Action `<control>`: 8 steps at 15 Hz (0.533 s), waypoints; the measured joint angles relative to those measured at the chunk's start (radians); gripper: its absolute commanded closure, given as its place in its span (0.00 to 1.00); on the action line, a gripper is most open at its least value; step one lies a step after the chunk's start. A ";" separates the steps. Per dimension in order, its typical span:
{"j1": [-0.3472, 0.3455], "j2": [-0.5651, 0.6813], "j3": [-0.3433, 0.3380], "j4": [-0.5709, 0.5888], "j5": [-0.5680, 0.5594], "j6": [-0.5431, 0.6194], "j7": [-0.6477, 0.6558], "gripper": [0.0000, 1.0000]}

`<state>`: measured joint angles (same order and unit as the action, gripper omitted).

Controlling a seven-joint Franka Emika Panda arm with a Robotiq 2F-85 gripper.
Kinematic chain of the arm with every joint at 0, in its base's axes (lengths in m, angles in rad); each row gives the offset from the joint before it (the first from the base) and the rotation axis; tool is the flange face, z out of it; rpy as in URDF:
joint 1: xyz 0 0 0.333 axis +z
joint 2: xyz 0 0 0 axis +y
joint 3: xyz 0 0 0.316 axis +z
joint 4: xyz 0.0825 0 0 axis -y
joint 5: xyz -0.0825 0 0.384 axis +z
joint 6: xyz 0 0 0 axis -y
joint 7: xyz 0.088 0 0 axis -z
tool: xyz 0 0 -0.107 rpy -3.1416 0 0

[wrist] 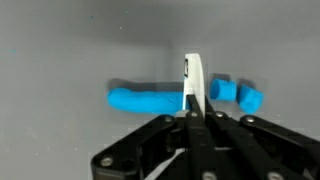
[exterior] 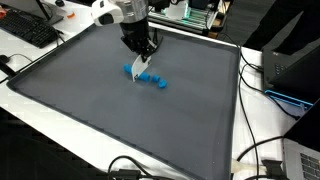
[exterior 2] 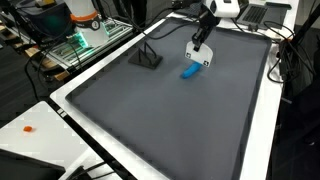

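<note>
My gripper point(exterior: 141, 62) point(exterior 2: 199, 50) point(wrist: 197, 113) is shut on a thin flat white tool point(wrist: 195, 78) that points down at the grey mat point(exterior: 90, 100) point(exterior 2: 150, 120). The tool's tip is at a row of blue dough-like pieces point(exterior: 152, 80) point(exterior 2: 190, 71). In the wrist view a long blue piece point(wrist: 145, 100) lies left of the blade. Two small cut blue chunks point(wrist: 222, 89) point(wrist: 250, 98) lie to its right. The blade hides the spot where it meets the blue strip.
A black stand point(exterior 2: 147, 57) sits on the mat near the blue pieces. A keyboard point(exterior: 30, 30) and a black box point(exterior: 295, 65) with cables lie beyond the mat's edges. A small orange item point(exterior 2: 28, 128) lies on the white table.
</note>
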<state>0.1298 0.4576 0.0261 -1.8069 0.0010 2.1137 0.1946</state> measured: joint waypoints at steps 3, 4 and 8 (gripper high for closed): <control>0.000 0.006 -0.002 0.000 -0.011 0.000 0.000 0.99; 0.000 0.007 -0.002 0.000 -0.011 0.000 0.000 0.99; 0.000 0.012 -0.002 0.000 -0.011 0.001 -0.002 0.99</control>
<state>0.1299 0.4697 0.0244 -1.8070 -0.0100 2.1142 0.1930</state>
